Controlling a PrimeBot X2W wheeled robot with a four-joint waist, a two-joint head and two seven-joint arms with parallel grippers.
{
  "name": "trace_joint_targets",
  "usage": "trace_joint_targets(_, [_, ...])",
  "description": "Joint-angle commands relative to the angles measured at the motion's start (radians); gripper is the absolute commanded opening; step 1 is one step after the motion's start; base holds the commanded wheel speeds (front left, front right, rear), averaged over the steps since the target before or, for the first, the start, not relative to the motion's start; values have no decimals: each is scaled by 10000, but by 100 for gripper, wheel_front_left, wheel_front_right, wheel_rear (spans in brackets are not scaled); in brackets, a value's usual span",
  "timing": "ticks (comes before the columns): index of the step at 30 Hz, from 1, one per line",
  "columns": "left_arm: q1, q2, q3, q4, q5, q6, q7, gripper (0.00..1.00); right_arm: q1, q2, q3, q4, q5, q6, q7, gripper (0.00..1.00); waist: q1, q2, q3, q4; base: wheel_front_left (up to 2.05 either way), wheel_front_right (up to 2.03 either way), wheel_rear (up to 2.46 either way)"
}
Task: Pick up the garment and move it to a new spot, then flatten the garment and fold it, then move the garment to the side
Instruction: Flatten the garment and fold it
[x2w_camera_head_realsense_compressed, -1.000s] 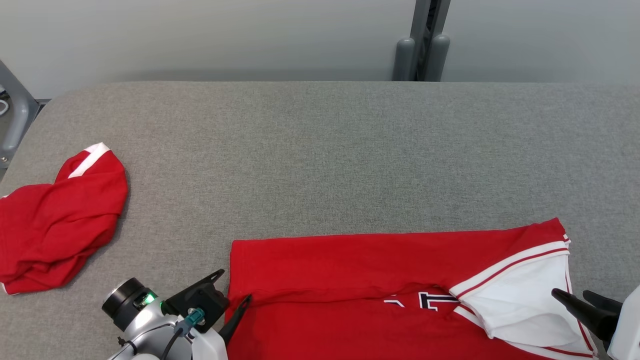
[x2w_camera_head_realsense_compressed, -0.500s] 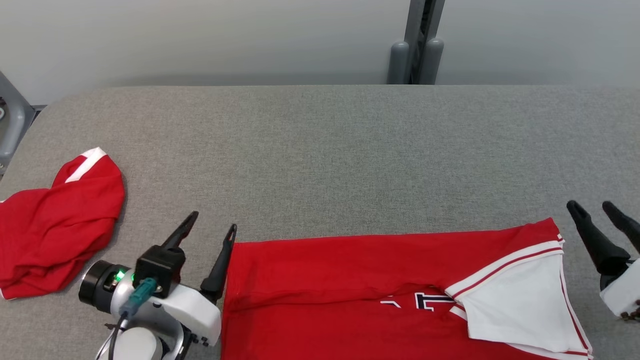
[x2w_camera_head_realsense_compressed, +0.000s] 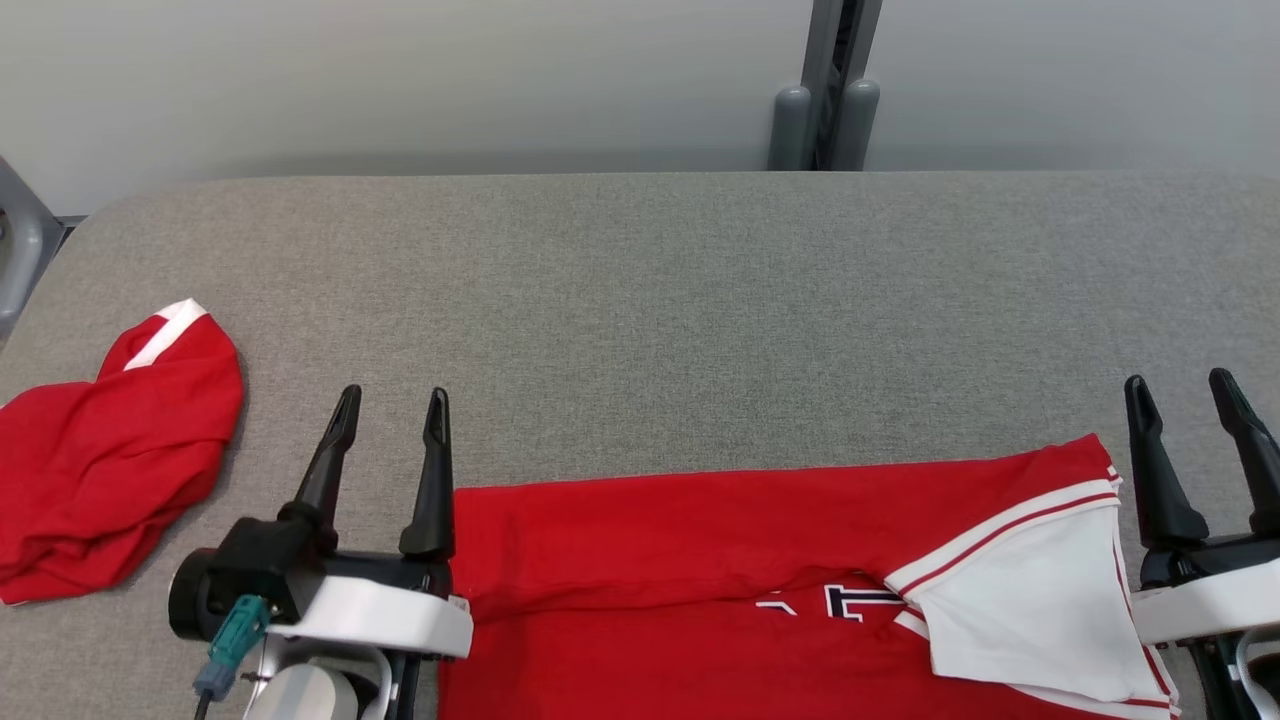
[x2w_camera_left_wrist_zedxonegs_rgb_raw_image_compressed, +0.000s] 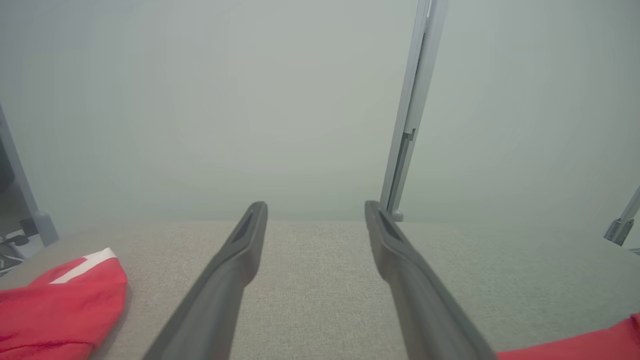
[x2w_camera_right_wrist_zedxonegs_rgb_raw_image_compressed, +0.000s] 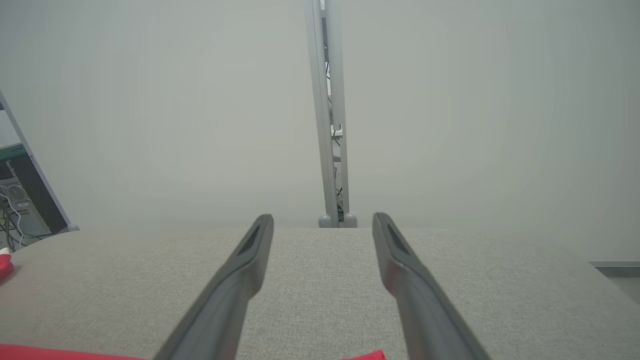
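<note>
Head view: left pincer (x2w_camera_head_realsense_compressed: 392, 395) and right pincer (x2w_camera_head_realsense_compressed: 1177, 380) apart, empty, now risen clear of partly folded garment (x2w_camera_head_realsense_compressed: 700, 560) at desk (x2w_camera_head_realsense_compressed: 650, 300) near edge.
Left wrist view: garment corner bottom right.
Right wrist view: garment along bottom.
Fold only partly done; side move pending.

The table (x2w_camera_head_realsense_compressed: 640, 300) is covered in a grey woven cloth, matt and coarse-grained. The red jersey (x2w_camera_head_realsense_compressed: 700, 530) at six o'clock in the head view is a soft, matt knit with a smoother white sleeve (x2w_camera_head_realsense_compressed: 1030, 610) edged in red-and-white trim, and the crumpled red garment (x2w_camera_head_realsense_compressed: 110, 460) at nine o'clock is the same dull knit. The left gripper (x2w_camera_head_realsense_compressed: 392, 394) and right gripper (x2w_camera_head_realsense_compressed: 1177, 380) have dark, matt fingers that look like moulded plastic, each set on a white wrist shell (x2w_camera_head_realsense_compressed: 370, 610) of smooth, faintly glossy plastic, while at twelve o'clock a grey post (x2w_camera_head_realsense_compressed: 825, 100), smooth and satin like painted metal, stands against a pale, evenly matt wall (x2w_camera_head_realsense_compressed: 400, 80).
</note>
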Motion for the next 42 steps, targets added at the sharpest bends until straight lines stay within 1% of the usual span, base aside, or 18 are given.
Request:
trace_joint_targets(1, [355,-215,314,-80,282,-156,-6,100,10,90,9,190,-153,1,-267,100,0,-1,13,-23,0,0,0])
trace_joint_targets(5, [848,-718,641,-65,1081,-597,-8,100,159,328,15,809,-475,1,-508,100,0,-1,4,-61,0,0,0])
trace_joint_targets(9, [1180,-1083,896,41,1548,-894,-9,100,193,511,26,1242,-434,1,-575,100,0,-1,8,-64,0,0,0])
trace_joint_targets(14, [1249,-1261,1060,158,1986,-1163,-10,100,171,576,132,1492,-305,1,-599,100,0,-1,15,-47,0,0,0])
trace_joint_targets(21, [1111,-1334,1246,196,2294,-1362,-11,100,297,546,106,1789,-128,1,-592,100,0,-1,5,-43,0,0,0])
trace_joint_targets(25, [1118,-1353,1305,194,2417,-1447,-11,100,488,602,87,2295,-74,1,-579,100,0,-1,16,-50,0,0,0])
trace_joint_targets(29, [1144,-1359,1266,226,2446,-1485,-11,100,668,741,92,2999,132,1,-292,100,0,-1,72,-80,0,0,0])
trace_joint_targets(33, [1107,-1361,1235,249,2478,-1495,-12,100,607,909,131,3728,303,1,-6,100,0,-1,147,-136,0,0,0])
trace_joint_targets(42, [1015,-1362,1287,282,2644,-1541,-12,100,194,1075,332,4865,756,1,94,100,0,-1,269,-207,0,0,0])
